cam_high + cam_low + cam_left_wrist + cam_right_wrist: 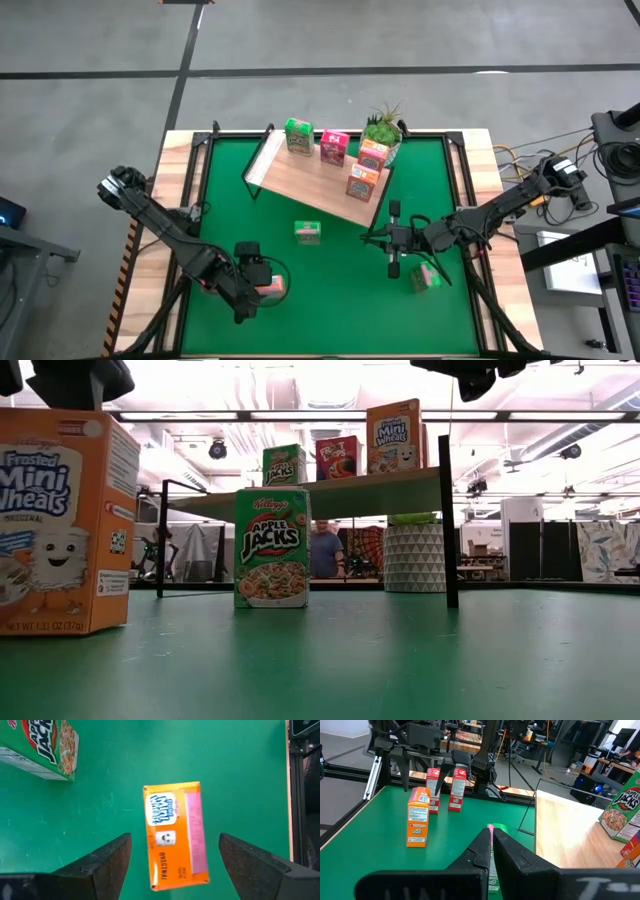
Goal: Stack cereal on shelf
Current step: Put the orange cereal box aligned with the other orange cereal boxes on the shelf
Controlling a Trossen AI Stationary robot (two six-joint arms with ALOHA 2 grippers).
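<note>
- High view: the shelf [318, 180], a light-wood board on a thin black frame, sits in the upper middle of the frame, turned so its long side runs from upper left to lower right across the green table mat [330, 290].
- On the board four cereal boxes stand upright: a green Apple Jacks box [298, 136] at upper left, a pink-red box [334, 148] beside it, and two orange boxes [364, 181] toward the right edge, near the potted plant [383, 128].
- Just below the board another green Apple Jacks box [308, 232] stands upright on the mat (low view: label facing the camera, long axis vertical).
- Left wrist view: the orange Frosted Mini-Wheats box [176, 834] stands between the fingers [107, 862] of the left gripper [175, 870], with clear mat on both sides of it; the jaws are spread wide and touch nothing.
- High view: that gripper is at the lower left of the frame.
- The right gripper [394, 252] is at lower middle right, jaws closed on nothing, with a green-and-pink box [427, 278] just beside it.
</note>
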